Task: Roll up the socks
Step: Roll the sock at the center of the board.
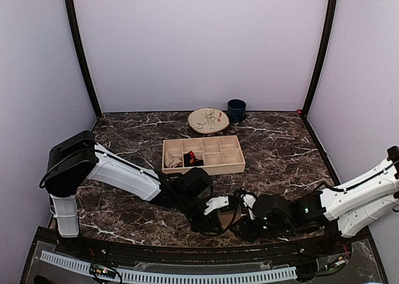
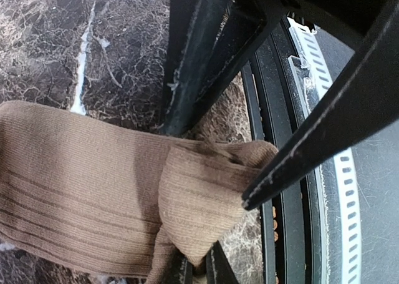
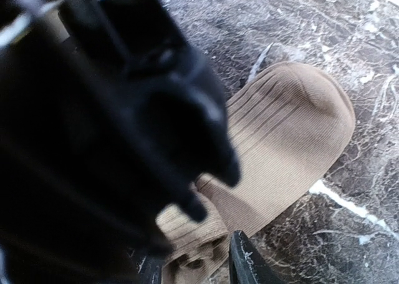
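Note:
The plain tan ribbed sock [image 2: 81, 190] lies on the marble near the table's front edge, one end folded into a small roll [image 3: 193, 237]. My left gripper [image 2: 199, 268] is shut on a folded corner of that end. My right gripper [image 3: 190, 265] meets it from the other side, and the roll fills the gap between its fingers. In the top view both grippers, left [image 1: 222, 218] and right [image 1: 245, 220], crowd over the sock and hide most of it. A beige striped sock [image 1: 173, 161] and a black and red sock [image 1: 192, 159] sit in the tray.
A tan compartment tray [image 1: 218, 166] stands mid-table. Behind it are a patterned plate [image 1: 208, 120] and a dark blue mug [image 1: 236, 110]. The black front rail [image 2: 283, 221] and a white slotted strip [image 2: 346, 190] run close beside the sock.

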Robot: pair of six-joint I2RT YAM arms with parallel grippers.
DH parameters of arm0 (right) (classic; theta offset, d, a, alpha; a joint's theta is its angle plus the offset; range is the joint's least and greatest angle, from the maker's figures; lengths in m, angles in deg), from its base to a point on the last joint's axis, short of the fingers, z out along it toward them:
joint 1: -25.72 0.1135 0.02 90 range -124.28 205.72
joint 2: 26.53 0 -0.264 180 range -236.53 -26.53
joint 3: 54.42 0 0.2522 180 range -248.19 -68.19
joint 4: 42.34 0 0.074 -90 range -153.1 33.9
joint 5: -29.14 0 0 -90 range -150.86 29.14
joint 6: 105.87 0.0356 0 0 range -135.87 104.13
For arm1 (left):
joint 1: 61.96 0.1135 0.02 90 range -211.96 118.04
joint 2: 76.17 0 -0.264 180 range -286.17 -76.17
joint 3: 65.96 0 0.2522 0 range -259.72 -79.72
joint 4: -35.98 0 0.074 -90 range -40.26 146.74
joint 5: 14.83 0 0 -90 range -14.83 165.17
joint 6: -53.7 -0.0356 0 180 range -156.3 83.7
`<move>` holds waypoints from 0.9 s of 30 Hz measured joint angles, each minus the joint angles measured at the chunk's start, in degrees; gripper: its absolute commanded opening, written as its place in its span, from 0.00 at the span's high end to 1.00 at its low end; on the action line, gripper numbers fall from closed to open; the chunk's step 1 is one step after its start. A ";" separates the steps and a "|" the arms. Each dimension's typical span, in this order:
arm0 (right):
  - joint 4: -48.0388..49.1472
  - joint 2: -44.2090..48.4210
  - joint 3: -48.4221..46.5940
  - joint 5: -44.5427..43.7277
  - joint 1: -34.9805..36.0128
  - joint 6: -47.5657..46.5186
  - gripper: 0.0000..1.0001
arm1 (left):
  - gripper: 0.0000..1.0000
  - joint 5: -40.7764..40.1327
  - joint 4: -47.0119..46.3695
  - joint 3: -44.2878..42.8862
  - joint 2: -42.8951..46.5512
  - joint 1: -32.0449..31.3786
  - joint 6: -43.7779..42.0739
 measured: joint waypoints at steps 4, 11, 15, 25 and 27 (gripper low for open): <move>0.35 -1.64 -0.44 -2.99 1.46 0.31 0.63 | 0.92 0.85 0.59 -0.48 -0.35 0.13 -0.02; 1.88 -3.04 -0.83 -5.25 3.54 0.50 0.62 | 0.92 1.92 1.73 -1.33 -0.94 0.44 -0.17; 2.40 -3.04 -0.83 -5.27 3.80 0.48 0.62 | 0.92 2.64 2.34 -2.01 -1.40 0.68 -0.20; 3.78 -5.09 -0.83 -5.27 5.07 0.46 0.62 | 0.92 2.99 3.19 -2.54 -1.66 0.70 -0.24; 4.31 -5.35 -0.83 -5.29 5.51 0.44 0.62 | 0.92 3.13 3.32 -2.67 -1.75 0.79 -0.22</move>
